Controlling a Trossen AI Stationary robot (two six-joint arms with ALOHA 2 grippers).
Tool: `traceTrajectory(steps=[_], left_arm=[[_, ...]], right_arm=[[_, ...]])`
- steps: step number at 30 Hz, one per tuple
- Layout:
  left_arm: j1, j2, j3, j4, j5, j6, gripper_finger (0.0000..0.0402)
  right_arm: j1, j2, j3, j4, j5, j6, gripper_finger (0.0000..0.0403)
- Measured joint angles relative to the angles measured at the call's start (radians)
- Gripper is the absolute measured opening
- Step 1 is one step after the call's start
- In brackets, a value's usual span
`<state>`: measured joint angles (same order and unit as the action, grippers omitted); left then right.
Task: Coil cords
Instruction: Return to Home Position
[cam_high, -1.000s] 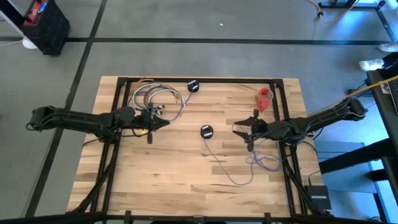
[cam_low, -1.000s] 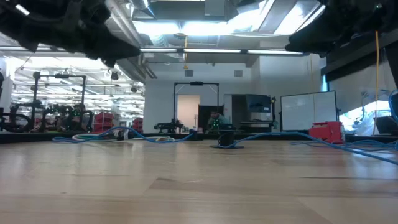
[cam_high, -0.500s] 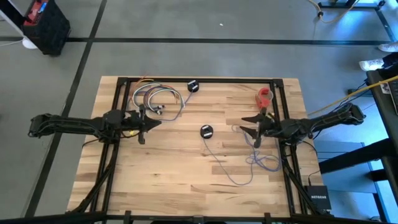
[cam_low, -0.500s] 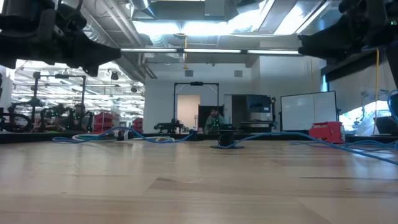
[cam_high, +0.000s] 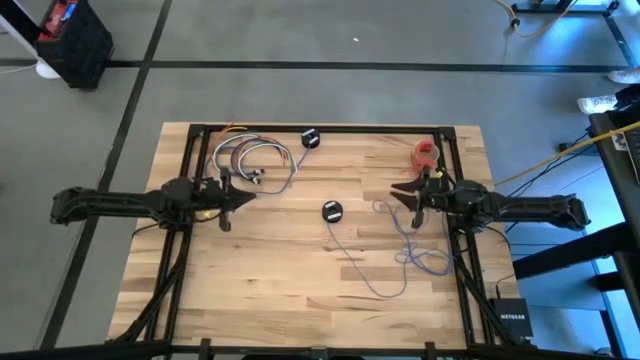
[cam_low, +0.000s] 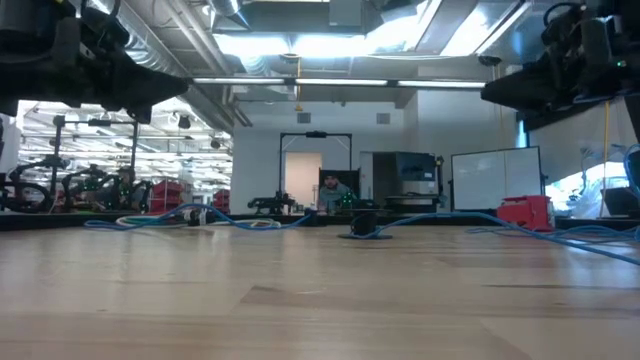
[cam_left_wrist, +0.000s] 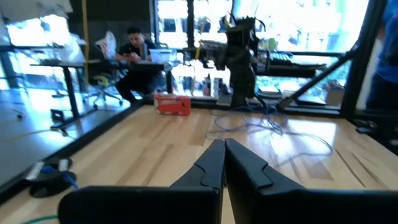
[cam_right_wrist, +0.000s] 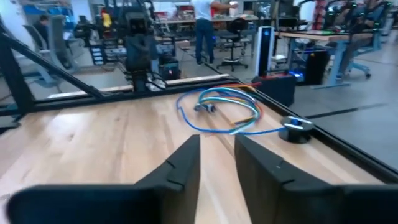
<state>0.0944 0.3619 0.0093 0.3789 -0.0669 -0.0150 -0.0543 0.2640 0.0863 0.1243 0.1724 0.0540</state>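
Note:
The thin bluish-lavender cord (cam_high: 378, 285) lies slack on the table. Its black puck (cam_high: 332, 211) rests flat near the middle, and loose loops (cam_high: 425, 260) lie toward the right. The puck also shows in the low view (cam_low: 364, 229). My left gripper (cam_high: 250, 199) hovers shut and empty at the left, beside the multicoloured wires; its fingers also show in the left wrist view (cam_left_wrist: 224, 149). My right gripper (cam_high: 394, 194) hovers open and empty at the right, over the cord's far end, and shows in the right wrist view (cam_right_wrist: 217, 149).
A bundle of multicoloured looped wires (cam_high: 250, 158) lies at the far left. A separate black disc (cam_high: 311, 139) sits at the far edge. A red object (cam_high: 427, 155) stands at the far right. A person sits in the room beyond the table (cam_low: 330, 190).
Both arms have drawn back from the middle. My left gripper has gone toward the table's left edge. My right gripper has gone toward the right edge, its arm straightening out. The cord has not moved.

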Motion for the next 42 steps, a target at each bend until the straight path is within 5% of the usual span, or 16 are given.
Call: traceTrajectory(steps=[12, 42], left_arm=[[0.000, -0.091, 0.000, -0.051, -0.035, 0.003, 0.0006], [0.000, -0.144, 0.000, -0.120, -0.034, 0.025, 0.0003]], right_arm=[[0.001, -0.213, -0.001, -0.157, -0.011, -0.007, 0.0006], [0.001, -0.257, -0.076, -0.094, -0.052, -0.061, 0.0017]])
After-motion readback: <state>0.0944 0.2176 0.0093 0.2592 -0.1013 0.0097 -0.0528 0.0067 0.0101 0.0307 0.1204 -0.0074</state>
